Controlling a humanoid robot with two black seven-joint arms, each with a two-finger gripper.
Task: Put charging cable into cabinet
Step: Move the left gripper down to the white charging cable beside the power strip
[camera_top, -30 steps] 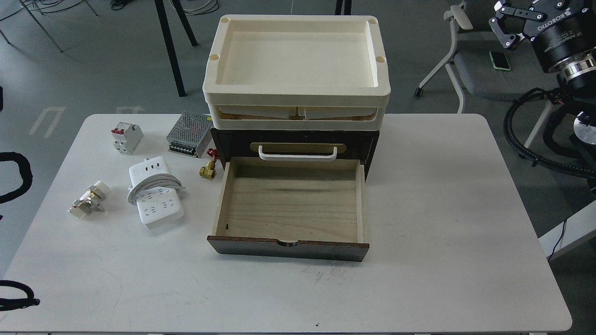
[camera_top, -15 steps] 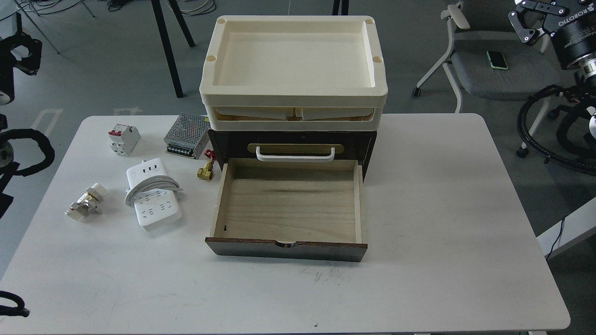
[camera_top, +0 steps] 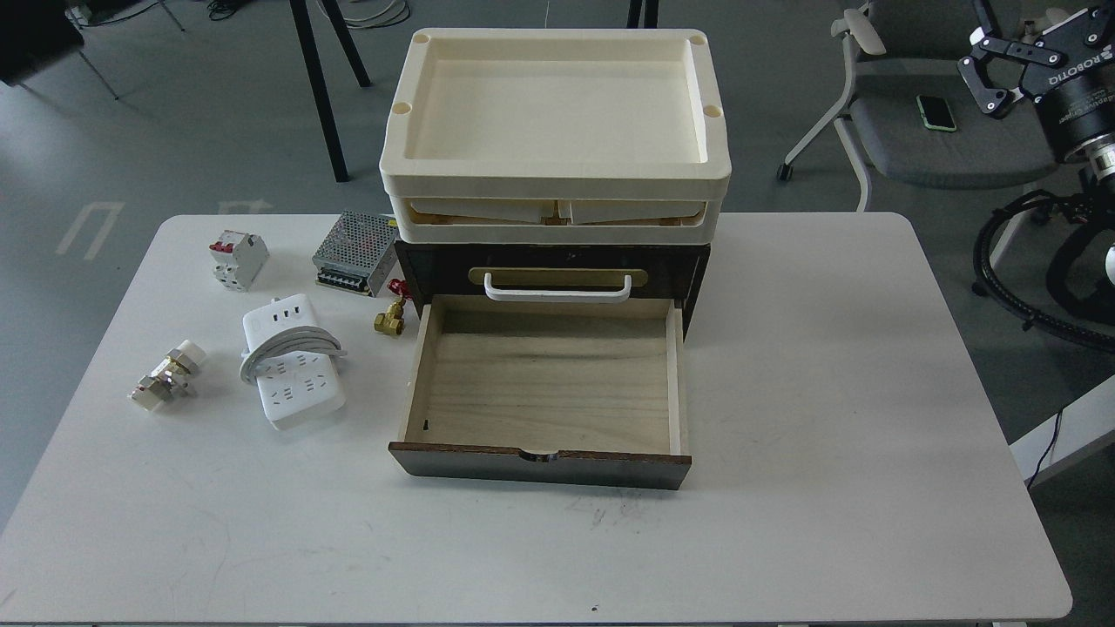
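You are looking at the charging cable (camera_top: 293, 373) lying flat on the white table (camera_top: 827, 453), left of the cabinet (camera_top: 549, 261), with its pale cord wrapping around its middle and its socket face pointing up. It is sitting just beside the left wall of the open drawer (camera_top: 544, 383), apart from it, and nothing is gripping it. The drawer is standing pulled out toward you, its light-wood floor showing bare and its dark front panel facing the near table edge. Above it the white handle (camera_top: 557, 288) is lying across a brass plate on the dark cabinet front, and cream plastic trays (camera_top: 555, 122) are resting stacked on top.

Around the cable you are seeing a small brass valve (camera_top: 389, 319) near the drawer's back left corner, a perforated metal power-supply box (camera_top: 355, 252) behind it, a white-and-red circuit breaker (camera_top: 237, 258) further left, and a metal fitting (camera_top: 167, 376) well to the cable's left.

Your right gripper (camera_top: 1002, 65) is hanging off the table at the upper right, over a grey chair (camera_top: 915, 131), its fingers standing apart around nothing. Your left gripper is partly showing as a dark blur in the top left corner of this view.
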